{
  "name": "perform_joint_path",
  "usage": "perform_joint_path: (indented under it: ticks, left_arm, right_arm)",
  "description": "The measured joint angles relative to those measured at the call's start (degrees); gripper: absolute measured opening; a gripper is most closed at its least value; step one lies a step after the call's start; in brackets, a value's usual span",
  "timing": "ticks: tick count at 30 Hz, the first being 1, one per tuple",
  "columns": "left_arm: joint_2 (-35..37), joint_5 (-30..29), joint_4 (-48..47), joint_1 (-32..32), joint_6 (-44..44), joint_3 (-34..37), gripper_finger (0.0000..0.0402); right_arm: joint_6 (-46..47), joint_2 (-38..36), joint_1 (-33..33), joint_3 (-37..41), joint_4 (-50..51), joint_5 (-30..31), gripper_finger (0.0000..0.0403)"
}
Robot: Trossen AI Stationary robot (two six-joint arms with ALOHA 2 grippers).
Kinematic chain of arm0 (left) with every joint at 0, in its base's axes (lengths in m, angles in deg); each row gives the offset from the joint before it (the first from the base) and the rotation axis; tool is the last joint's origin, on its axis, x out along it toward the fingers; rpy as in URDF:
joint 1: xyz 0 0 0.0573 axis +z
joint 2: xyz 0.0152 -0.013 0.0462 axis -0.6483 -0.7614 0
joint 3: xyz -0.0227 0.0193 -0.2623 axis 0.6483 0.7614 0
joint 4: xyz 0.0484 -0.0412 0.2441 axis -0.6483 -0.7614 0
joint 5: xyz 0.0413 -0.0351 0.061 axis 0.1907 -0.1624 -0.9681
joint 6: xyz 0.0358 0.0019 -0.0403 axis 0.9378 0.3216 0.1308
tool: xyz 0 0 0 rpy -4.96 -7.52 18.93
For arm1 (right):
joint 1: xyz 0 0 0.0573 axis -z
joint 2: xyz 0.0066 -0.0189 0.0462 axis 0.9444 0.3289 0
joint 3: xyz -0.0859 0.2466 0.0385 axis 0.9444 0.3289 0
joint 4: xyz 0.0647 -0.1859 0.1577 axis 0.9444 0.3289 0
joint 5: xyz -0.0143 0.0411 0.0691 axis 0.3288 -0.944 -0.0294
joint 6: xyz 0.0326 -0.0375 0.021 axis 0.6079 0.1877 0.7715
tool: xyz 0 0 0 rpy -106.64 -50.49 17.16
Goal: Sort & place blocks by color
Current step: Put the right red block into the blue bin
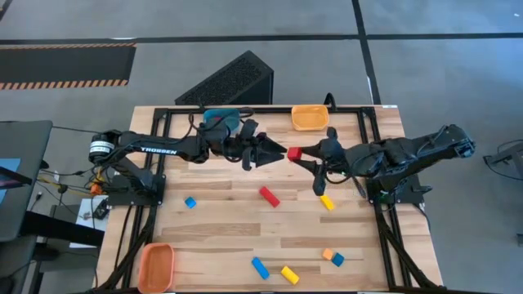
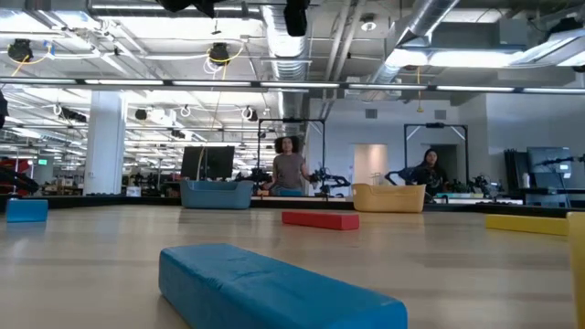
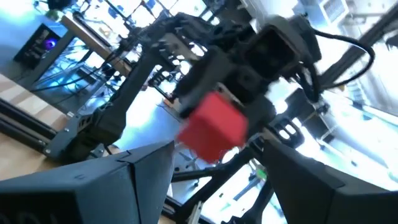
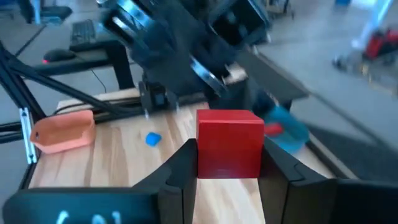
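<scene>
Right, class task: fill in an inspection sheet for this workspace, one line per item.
Surface: wooden table, blocks scattered.
Job's things: red cube held; red bar, yellow bar, small blue cube loose.
Sorting bins: orange bin, blue bin.
Grippers: right gripper shut on the cube above the table's middle; left gripper open, facing it.
Cables: bundle beside the left arm's base.
Surroundings: people in the room behind.

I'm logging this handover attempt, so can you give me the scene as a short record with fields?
right tool: shut on red cube, raised mid-table
left tool: open, facing the cube
loose blocks: red bar, yellow bar, small blue block
bins: blue bin, yellow bin, orange bin
</scene>
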Motion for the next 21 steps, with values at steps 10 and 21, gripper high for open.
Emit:
perform_joint_path:
  ticks: [10,21]
  left_arm:
    - [-0.07,1.13,1.47,-0.16,-8.56,0.0,0.0233]
    - [-0.11,3.33,5.24,-1.86,-8.62,0.02,0.0233]
  right_arm:
    - [-16.66,2.02,-1.24,0.11,-4.54,0.02,0.0129]
    - [-30.17,3.88,-1.2,0.06,-9.89,-0.42,0.013]
